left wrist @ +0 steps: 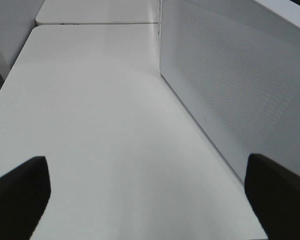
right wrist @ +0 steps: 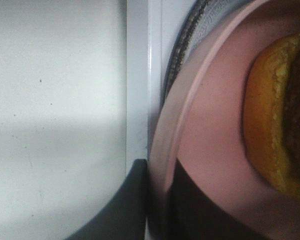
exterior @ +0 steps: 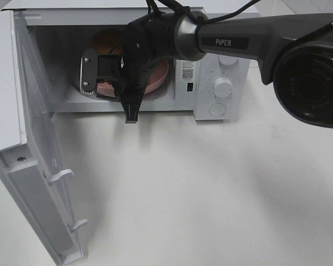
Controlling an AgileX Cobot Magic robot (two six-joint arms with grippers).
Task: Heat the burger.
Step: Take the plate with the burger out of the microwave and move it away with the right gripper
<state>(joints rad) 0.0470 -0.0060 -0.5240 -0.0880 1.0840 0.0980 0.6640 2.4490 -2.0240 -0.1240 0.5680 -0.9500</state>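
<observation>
The microwave (exterior: 216, 66) has smooth white casing, its door (left wrist: 230, 85) finely perforated. The table (exterior: 211, 188) is matt white. The pink plate (right wrist: 210, 145) looks smooth, faintly glossy; the burger (right wrist: 265, 130) has a shiny bun.

White matte surface (exterior: 211, 188) fills the exterior high view, lit evenly, with soft shadows falling across its middle. A white microwave (exterior: 222, 83) stands at the far edge, door (exterior: 28, 160) swung open to the left. In the left wrist view a second white tabletop (left wrist: 95, 15) abuts the first.
</observation>
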